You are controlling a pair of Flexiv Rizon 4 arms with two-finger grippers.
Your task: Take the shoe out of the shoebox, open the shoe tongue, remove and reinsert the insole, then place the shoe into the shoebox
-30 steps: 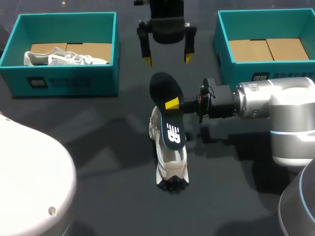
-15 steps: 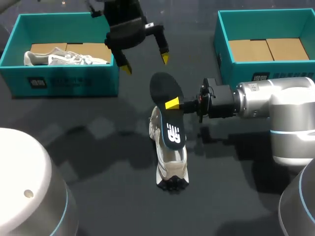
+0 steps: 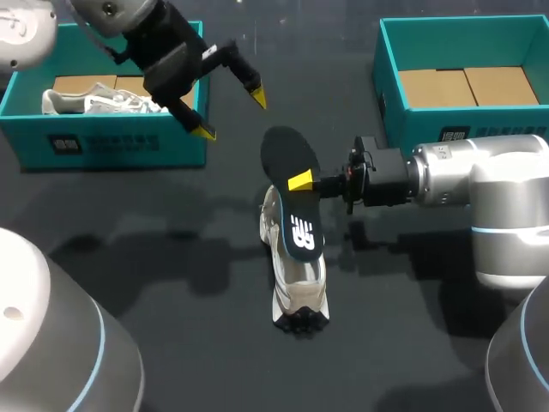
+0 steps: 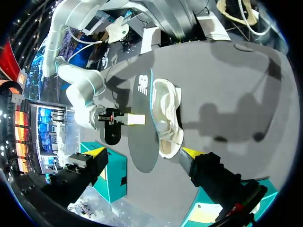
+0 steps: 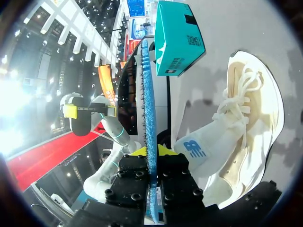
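Observation:
A dark insole is held about flat above the pale grey shoe, which lies on the black table's middle. My right gripper comes in from the right and is shut on the insole's edge. In the right wrist view the insole runs edge-on between the fingers of my right gripper, with the shoe beside it. My left gripper hangs open in the air by the left shoebox, holding nothing. In its own view the left gripper looks at the insole and the shoe.
The left teal shoebox holds a second pale shoe on cardboard. A right teal shoebox at the back right has only cardboard inside. My right arm's thick body lies across the table's right side.
My left gripper has swung from behind the insole leftward to the left shoebox's near corner, turning as it went. The right gripper, insole and shoe have kept still.

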